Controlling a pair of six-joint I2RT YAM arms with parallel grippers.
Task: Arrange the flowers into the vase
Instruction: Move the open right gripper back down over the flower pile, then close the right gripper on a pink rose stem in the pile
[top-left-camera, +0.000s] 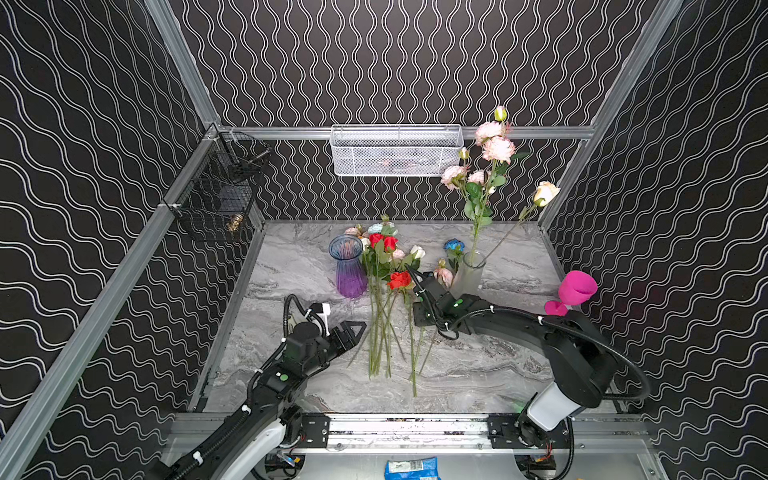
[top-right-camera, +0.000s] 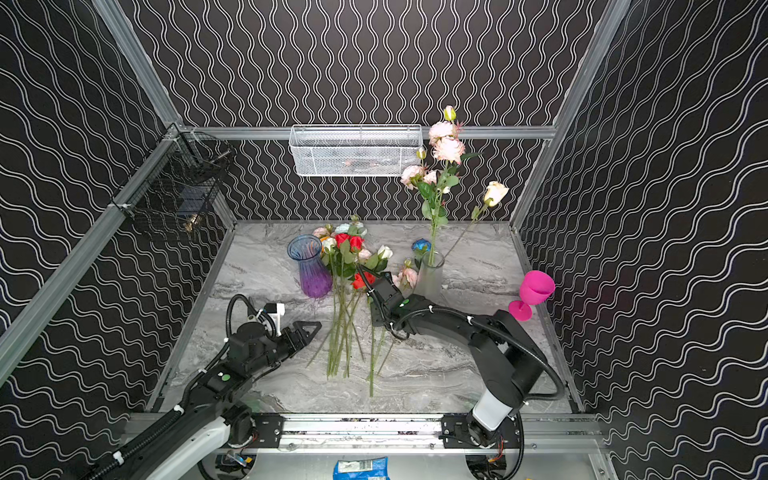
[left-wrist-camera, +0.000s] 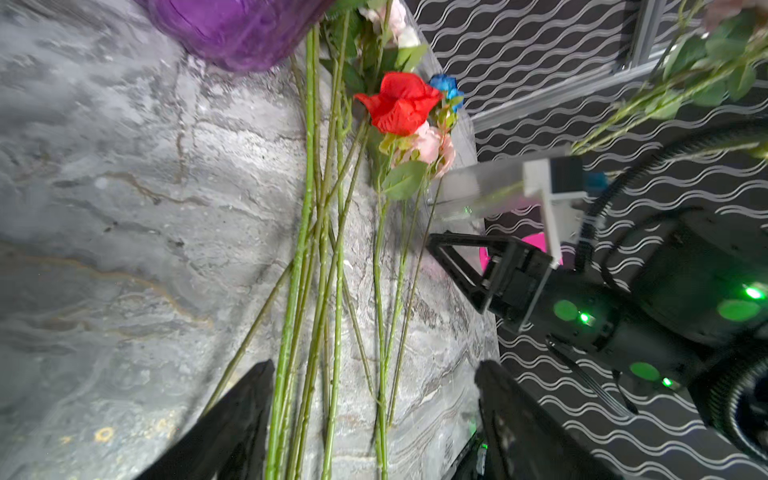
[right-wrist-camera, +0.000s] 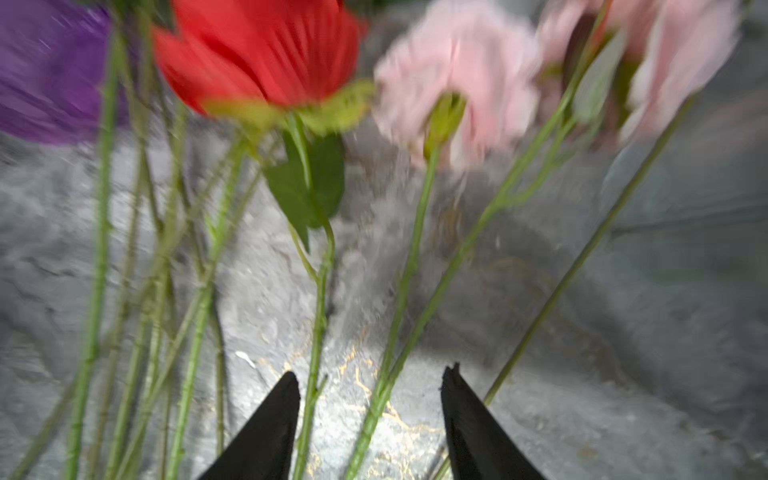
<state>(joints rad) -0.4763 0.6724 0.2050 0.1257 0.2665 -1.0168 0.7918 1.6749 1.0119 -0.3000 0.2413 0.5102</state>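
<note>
Flowers (top-left-camera: 384, 316) are lying bunched mid bench (top-left-camera: 478, 374), stems pointing at the front edge for easy reach, two already standing in the frosted vase (top-left-camera: 469, 278) toward the right edge, while right gripper (right-wrist-camera: 370, 374) and left gripper (left-wrist-camera: 374, 365) are hovering, jaws apart, by the stems.

Two black robot arms (top-left-camera: 519, 326) are shining with green lights (top-left-camera: 284, 377).
White covers (top-left-camera: 550, 405) are wrapping their low ends, bumpy black cables (top-left-camera: 633, 374) are running along them, and the left gripper (left-wrist-camera: 374, 370) and right gripper (right-wrist-camera: 372, 374) are showing pointy black fingers (right-wrist-camera: 270, 428).
</note>
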